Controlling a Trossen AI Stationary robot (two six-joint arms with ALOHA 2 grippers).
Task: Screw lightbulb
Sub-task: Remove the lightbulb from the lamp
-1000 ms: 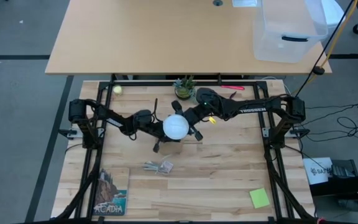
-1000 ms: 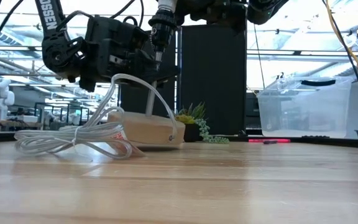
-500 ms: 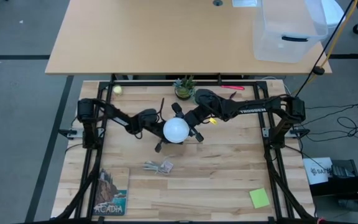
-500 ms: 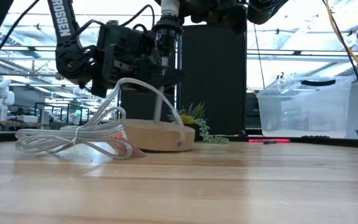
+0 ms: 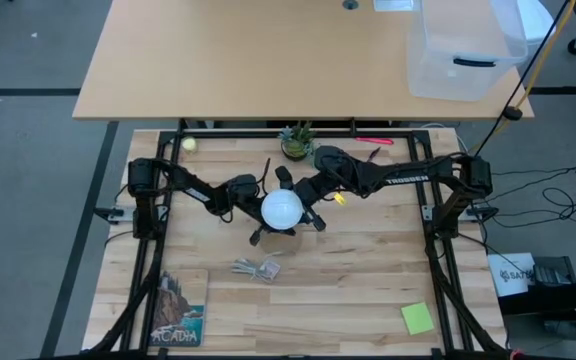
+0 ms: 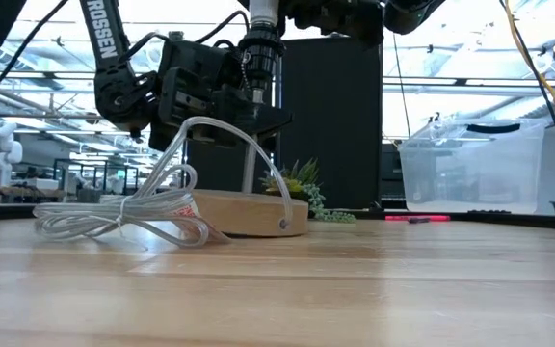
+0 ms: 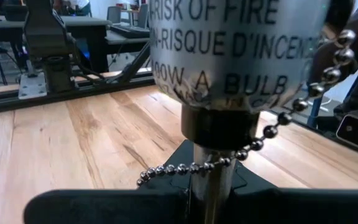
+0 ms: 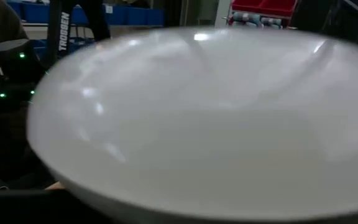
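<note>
Two arms meet mid-desk: the left gripper (image 5: 246,190) has its jaws clenched on the lamp stem (image 7: 211,183) under the socket (image 7: 229,50), seemingly to steady it, while the right gripper (image 5: 293,195), jaws spread apart, brackets the lightbulb (image 5: 281,208) seated on top for twisting.

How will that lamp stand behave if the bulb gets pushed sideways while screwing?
Probably prone to tipping: the bulb sits high on a thin stem above the wooden base. The base looks wide and flat, which should help. The left pincer shut on the stem likely steadies it; the loose cord may drag.
</note>
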